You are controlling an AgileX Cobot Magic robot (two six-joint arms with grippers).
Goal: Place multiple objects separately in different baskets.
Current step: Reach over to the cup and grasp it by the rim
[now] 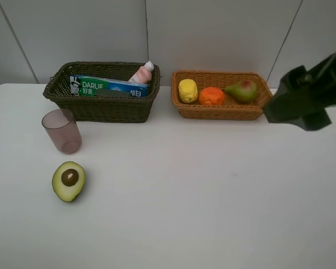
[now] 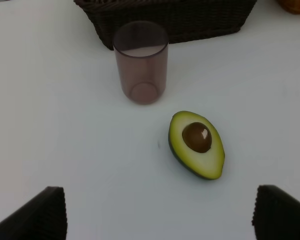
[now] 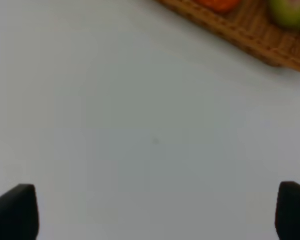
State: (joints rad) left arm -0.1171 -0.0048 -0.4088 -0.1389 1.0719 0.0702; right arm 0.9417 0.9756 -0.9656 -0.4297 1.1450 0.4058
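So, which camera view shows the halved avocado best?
The left wrist view: the halved avocado lies large and sharp there, cut face up, pit plain. The exterior high view shows it small, beside the cup. The right wrist view does not show it.

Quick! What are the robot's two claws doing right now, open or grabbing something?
Left claw: open, holding nothing.
Right claw: open, holding nothing.
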